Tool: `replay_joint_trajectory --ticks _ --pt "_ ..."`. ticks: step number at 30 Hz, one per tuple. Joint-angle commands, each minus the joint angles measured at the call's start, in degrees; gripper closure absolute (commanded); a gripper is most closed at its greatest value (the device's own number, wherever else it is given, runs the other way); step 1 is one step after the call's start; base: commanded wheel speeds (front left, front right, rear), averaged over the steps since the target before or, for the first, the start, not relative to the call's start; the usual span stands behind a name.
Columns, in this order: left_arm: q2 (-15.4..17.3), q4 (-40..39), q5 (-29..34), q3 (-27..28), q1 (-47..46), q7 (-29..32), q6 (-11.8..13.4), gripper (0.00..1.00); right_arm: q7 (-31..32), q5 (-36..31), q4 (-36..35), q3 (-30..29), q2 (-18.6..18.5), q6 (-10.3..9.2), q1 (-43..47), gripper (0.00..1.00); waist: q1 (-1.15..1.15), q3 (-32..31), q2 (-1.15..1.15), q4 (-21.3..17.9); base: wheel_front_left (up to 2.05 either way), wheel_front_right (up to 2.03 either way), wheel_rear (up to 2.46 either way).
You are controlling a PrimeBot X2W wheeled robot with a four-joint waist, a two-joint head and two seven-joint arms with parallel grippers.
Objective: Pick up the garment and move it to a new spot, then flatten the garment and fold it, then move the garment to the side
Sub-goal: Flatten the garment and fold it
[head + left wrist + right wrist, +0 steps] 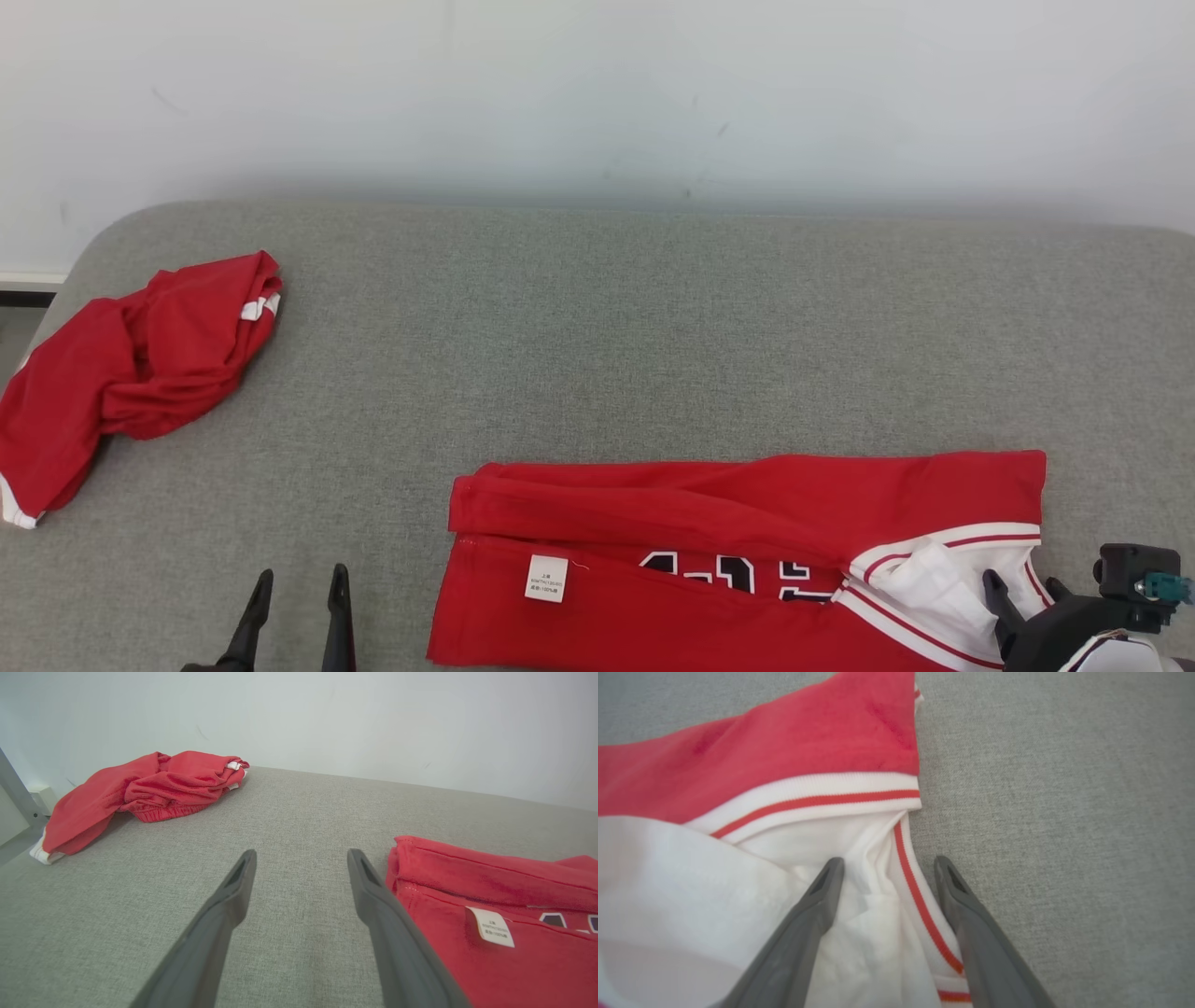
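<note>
Red jersey (pixel 747 523) lies folded lengthwise, near right of table (pixel 597 327). Right gripper (pixel 888 863): jaws apart, straddling white trim. Left gripper (pixel 302 854): jaws wide, over bare table beside label end. Risk: pinching top layer only, so fold opens on lift.

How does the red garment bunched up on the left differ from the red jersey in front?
The left garment lies in a crumpled heap; the jersey lies flat, folded lengthwise. The jersey shows black numerals; the left garment shows none. Both are red with white trim.
</note>
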Motion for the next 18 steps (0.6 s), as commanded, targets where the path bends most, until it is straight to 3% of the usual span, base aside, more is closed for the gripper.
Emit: replay_joint_trajectory --ticks 1,3,4,5,6,13,18 --pt "-0.35 -0.09 0.72 -0.19 0.94 -0.18 -0.37 0.00 1.36 0.55 1.31 0.84 -0.13 -0.16 -0.10 0.00 0.00 -0.10 0.00 -0.01 0.00 0.00 0.00" --pt "-0.45 -0.16 1.06 -0.29 1.11 -0.19 -0.27 0.00 2.78 1.06 2.58 1.53 -0.31 -0.16 -0.35 0.00 0.00 -0.13 0.00 -0.02 0.00 0.00 0.00" --pt "-0.53 -0.13 1.09 -0.36 1.11 -0.19 -0.26 0.00 3.56 1.10 3.27 1.95 -0.45 -0.16 -0.56 0.14 0.00 -0.14 0.00 0.02 0.00 0.00 0.00" --pt "-0.61 -0.06 1.10 -0.47 1.08 -0.19 -0.29 0.00 4.03 1.35 3.71 2.43 -0.52 -0.16 -0.68 0.67 0.00 -0.13 0.00 0.09 0.00 0.00 0.00" --pt "-0.68 0.01 1.12 -0.62 1.01 -0.19 -0.30 0.00 3.96 1.81 3.86 2.68 -0.56 -0.16 -0.76 1.00 0.00 -0.13 0.00 0.16 0.00 0.00 0.00" --pt "-0.86 0.33 0.78 -1.34 1.50 -0.19 -0.35 0.00 2.87 3.84 4.08 2.50 -2.03 -0.16 -2.32 1.00 0.00 -0.97 0.00 -0.65 0.00 0.00 0.00" --pt "-0.93 0.08 0.87 -1.77 1.78 -0.19 -0.35 0.00 1.24 3.74 4.72 -1.06 -6.44 -0.19 -2.68 1.00 0.00 -1.50 0.00 -1.34 0.00 0.00 0.00"
